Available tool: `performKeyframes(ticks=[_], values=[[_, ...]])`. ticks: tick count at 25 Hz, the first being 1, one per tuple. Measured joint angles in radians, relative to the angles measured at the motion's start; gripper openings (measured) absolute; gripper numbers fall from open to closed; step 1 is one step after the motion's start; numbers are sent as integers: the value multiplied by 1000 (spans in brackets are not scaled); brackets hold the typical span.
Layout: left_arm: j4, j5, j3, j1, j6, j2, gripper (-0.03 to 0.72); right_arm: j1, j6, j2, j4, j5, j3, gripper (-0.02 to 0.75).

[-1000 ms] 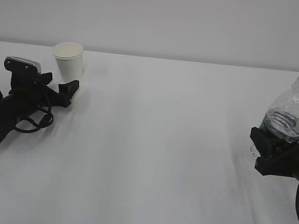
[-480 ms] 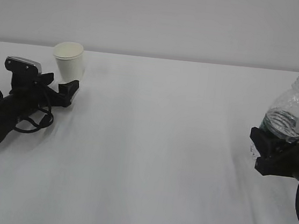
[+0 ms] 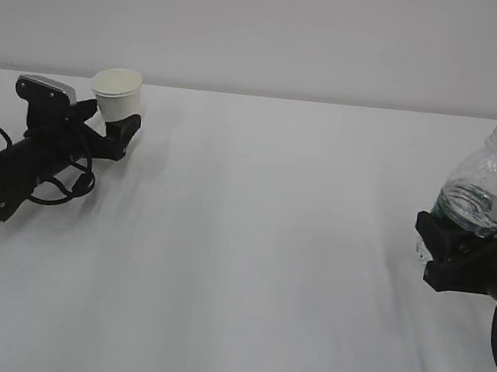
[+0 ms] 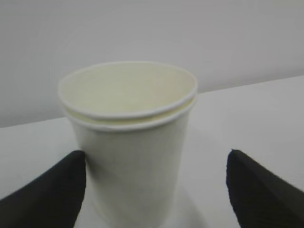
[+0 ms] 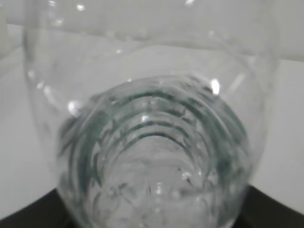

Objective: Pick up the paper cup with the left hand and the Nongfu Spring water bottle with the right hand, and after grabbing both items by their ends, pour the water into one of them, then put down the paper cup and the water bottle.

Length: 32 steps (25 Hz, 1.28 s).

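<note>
Jaws, exterior view: left hand (image 3: pixel 111 132) spread wide around the lower part of the paper cup (image 3: pixel 118 95), far left on the white table (image 3: pixel 257 268); cup tilted. Right hand (image 3: pixel 446 249) clamped on the lower body of the Nongfu Spring water bottle (image 3: pixel 483 190), upright, capless, far right.

Left wrist view: both black fingers (image 4: pixel 52 194) flank the cup's base; left one touching the wall, right one apart.

Right wrist view: ribbed clear bottle fills the frame, green tint inside; water level unclear.
</note>
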Motion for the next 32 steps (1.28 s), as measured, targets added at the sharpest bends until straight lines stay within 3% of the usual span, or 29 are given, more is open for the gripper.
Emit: performKeyframes(ticks=[32], values=[[-38,63,-195,0,-41,82,691,0,0,0,0,0,0,403]])
